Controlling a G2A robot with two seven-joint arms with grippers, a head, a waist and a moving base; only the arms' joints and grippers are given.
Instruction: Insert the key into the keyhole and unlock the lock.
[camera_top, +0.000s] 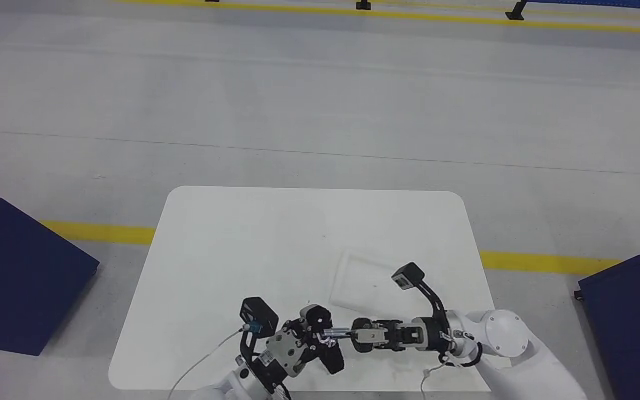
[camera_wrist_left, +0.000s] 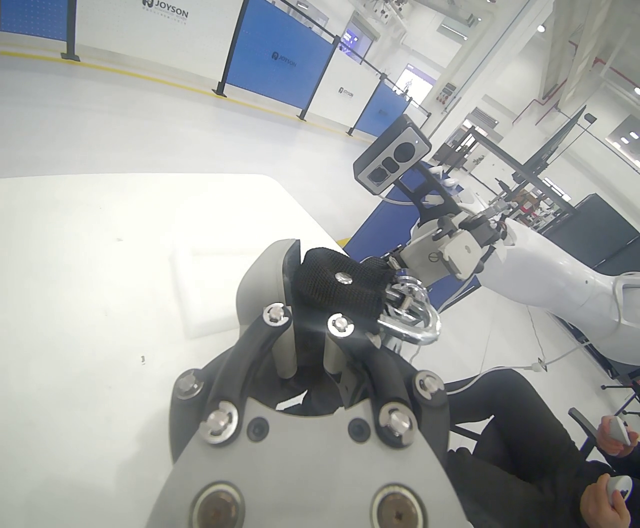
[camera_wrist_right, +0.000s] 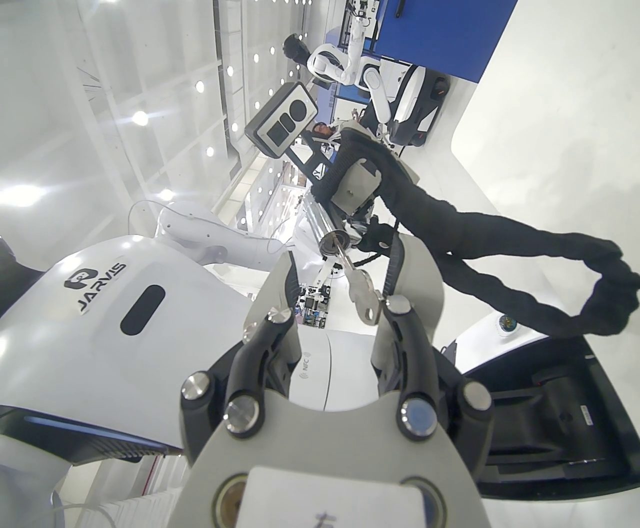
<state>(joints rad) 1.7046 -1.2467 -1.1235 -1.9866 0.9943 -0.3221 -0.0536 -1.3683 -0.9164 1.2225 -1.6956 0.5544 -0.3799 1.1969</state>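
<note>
1. Two grippers meet nose to nose above the near edge of the white table, at 6 o'clock in the top view.
2. The left gripper is clamped on the chrome padlock, holding it off the table with its keyhole end turned toward the other arm.
3. The key stands with its tip in the keyhole. The right gripper straddles it with jaws spread — the key's bow lies against one finger and is not pinched.
4. In the top view the padlock lies at 9 o'clock from the right gripper, and the key's long axis runs along that same 3-to-9 line.
5. The right arm is plainly the nearer to the key. The turn to come would seem to call for closing on the bow first, then rotating about that axis.
</note>
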